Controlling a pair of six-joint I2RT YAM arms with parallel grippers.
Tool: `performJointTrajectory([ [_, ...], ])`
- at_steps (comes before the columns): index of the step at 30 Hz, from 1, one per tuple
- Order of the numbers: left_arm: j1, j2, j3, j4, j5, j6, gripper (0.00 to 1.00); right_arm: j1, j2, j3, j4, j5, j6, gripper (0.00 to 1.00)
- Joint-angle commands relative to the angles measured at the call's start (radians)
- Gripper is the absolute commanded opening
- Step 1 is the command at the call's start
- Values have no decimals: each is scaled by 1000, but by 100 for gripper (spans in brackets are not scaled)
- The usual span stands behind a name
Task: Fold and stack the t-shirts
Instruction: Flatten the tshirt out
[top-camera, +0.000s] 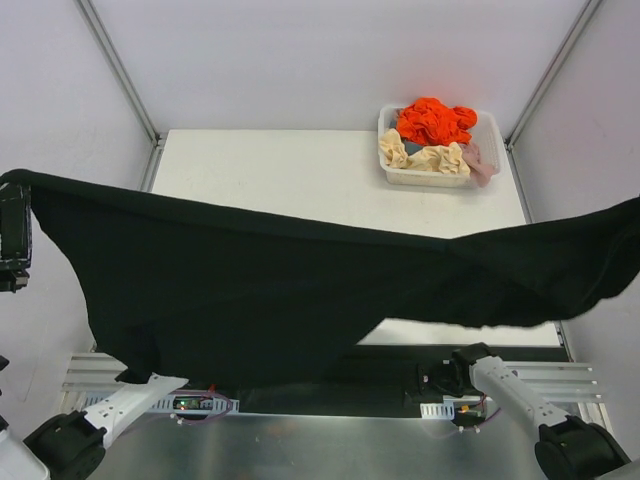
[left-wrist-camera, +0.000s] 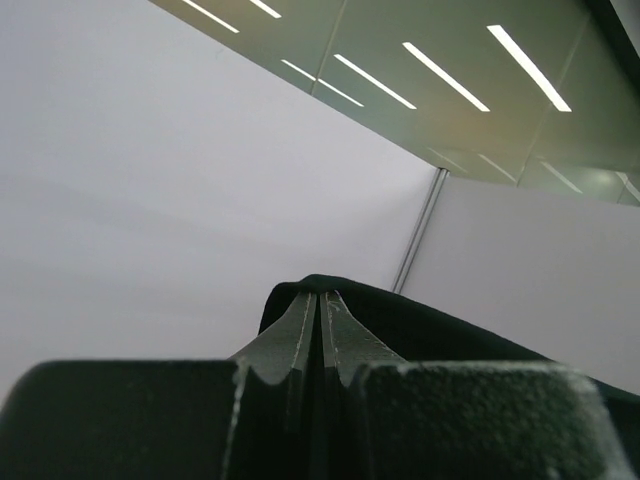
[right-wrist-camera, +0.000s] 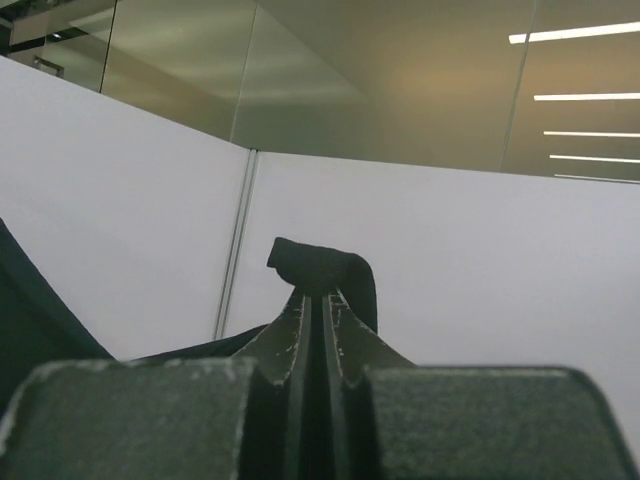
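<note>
Black t-shirt (top-camera: 260, 290) hangs in the air above the table (top-camera: 280, 170), pulled out wide between the two arms. Its top edge runs as a taut line from the far left of the overhead view, sagging slightly toward the middle, then rising to the right edge. The body of the cloth droops toward the near side and hides the near part of the table. Left gripper (left-wrist-camera: 318, 298): jaws pressed together with only a hairline between them, a fold of the black cloth pinched at the tips. Right gripper (right-wrist-camera: 320, 298): same, jaws closed, a small rolled tab of black fabric sticking up past the fingertips. Both wrist cameras look upward, at partition walls and ceiling lights. The right gripper is outside the overhead view; the shirt runs off the frame there. At the far right corner of the table is a white bin (top-camera: 430, 180) holding a crumpled orange garment (top-camera: 432, 120), a cream garment (top-camera: 425, 157) below it, and a pink garment (top-camera: 482, 162) draped over the bin's right rim.
</note>
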Motion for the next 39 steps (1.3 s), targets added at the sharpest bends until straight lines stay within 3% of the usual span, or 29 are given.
performJointTrajectory([
  [1,-5,100,10,17,-107,52,0,-5,102,24,78,51,-60,1],
  [8,-7,324,-59,18,-557,151,0,-5,251,-132,81,290,-223,1],
  [12,13,487,-232,15,-662,113,0,-7,412,-351,117,503,-277,1],
  [14,116,599,-313,-24,-602,-3,0,-7,481,-454,166,552,-277,0],
  [15,166,645,-320,-50,-477,-57,0,-10,567,-523,188,562,-269,1],
  [18,335,859,-283,-92,-336,-152,0,-10,778,-514,199,641,-255,4],
  [21,364,1056,-162,-104,-271,-93,0,-4,944,-398,92,703,-254,18],
  [22,364,1120,-131,-110,-250,-59,0,-4,969,-337,66,718,-252,40],
  [23,364,1143,-87,-120,-248,-54,2,1,988,-321,52,724,-252,54],
  [24,364,1173,-75,-123,-251,-51,18,8,998,-318,42,727,-254,76],
  [25,364,1180,-64,-130,-258,-40,37,15,995,-326,42,750,-254,90],
  [26,364,1185,-56,-136,-258,-36,69,18,988,-333,42,764,-254,97],
  [27,364,1176,-59,-150,-264,-34,99,31,959,-347,41,772,-252,97],
  [31,364,1101,-166,-163,-261,-72,99,56,841,-440,-26,749,-165,97],
  [39,364,883,-468,-164,-143,-184,99,56,543,-869,-134,525,178,97],
])
